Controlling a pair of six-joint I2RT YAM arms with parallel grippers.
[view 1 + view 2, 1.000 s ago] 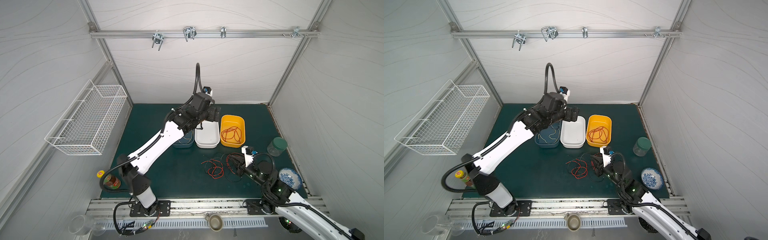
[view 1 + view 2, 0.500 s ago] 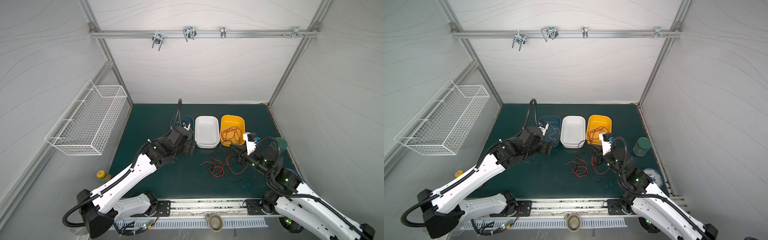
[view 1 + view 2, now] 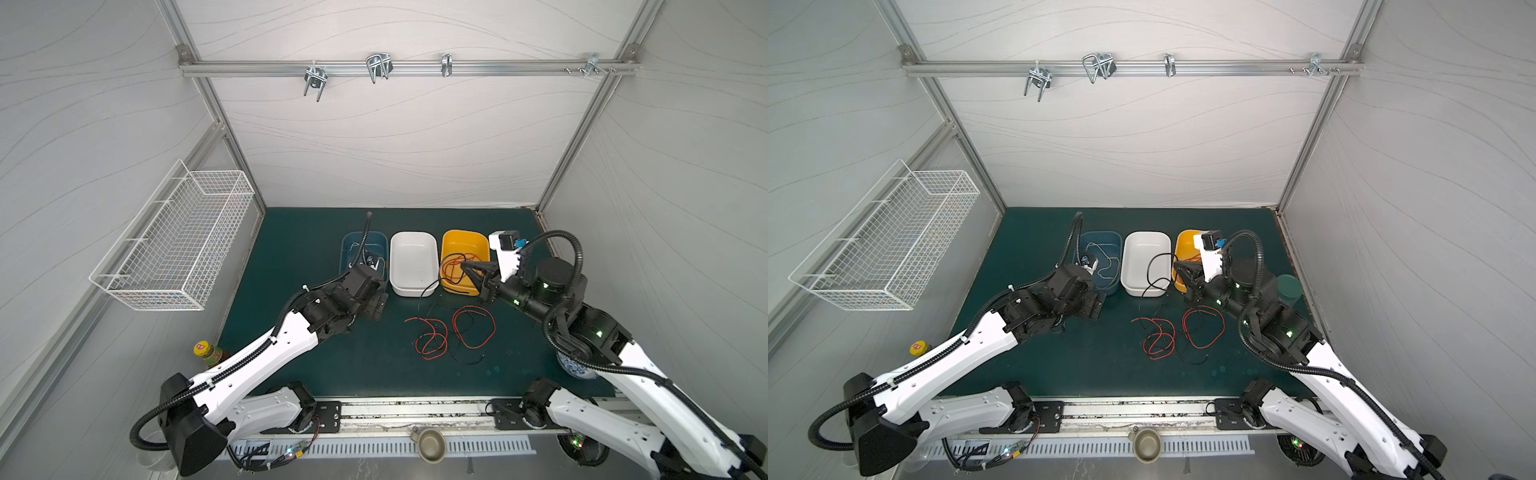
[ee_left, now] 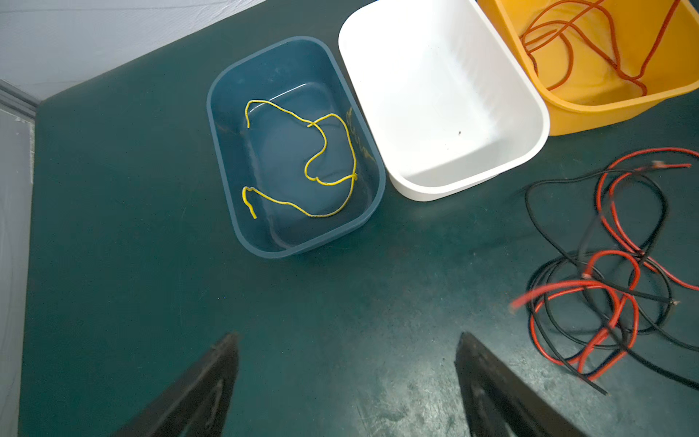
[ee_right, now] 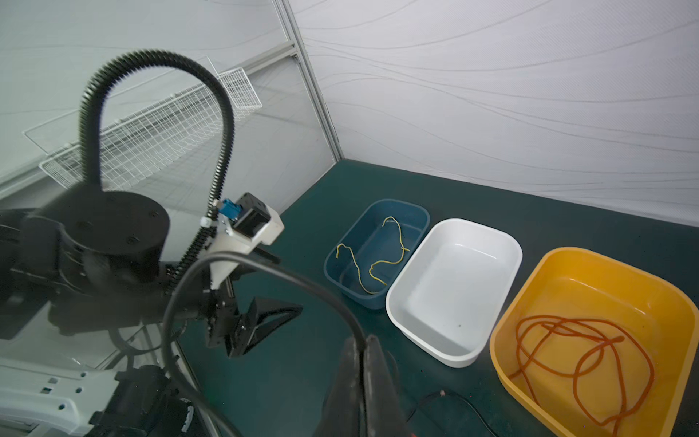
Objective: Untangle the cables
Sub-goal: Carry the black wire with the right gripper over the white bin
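Note:
A tangle of red and black cables [image 3: 449, 332] [image 3: 1177, 332] [image 4: 605, 283] lies on the green mat in front of the bins. My right gripper [image 3: 463, 264] [image 3: 1177, 266] [image 5: 363, 340] is shut on a black cable [image 5: 264, 265] [image 3: 1150, 266], which hangs in a loop over the near end of the white bin [image 3: 413, 249] down to the tangle. My left gripper [image 3: 376, 305] [image 4: 346, 340] is open and holds nothing, over bare mat before the blue bin [image 4: 227, 159]. A yellow cable [image 4: 321, 151] lies in the blue bin. A red cable [image 5: 578, 359] lies in the orange bin [image 5: 559, 272].
A wire basket [image 3: 178, 245] hangs on the left wall. A bottle [image 3: 205, 351] stands at the mat's near left edge. A patterned bowl [image 3: 575, 368] and a green-lidded jar [image 3: 1288, 286] sit at the right, behind my right arm. A metal cup [image 3: 430, 442] rests on the front rail.
My left arm has come down and back from above the bins to the mat before the blue bin. My right gripper has risen from the tangle toward the bins, carrying the black cable.

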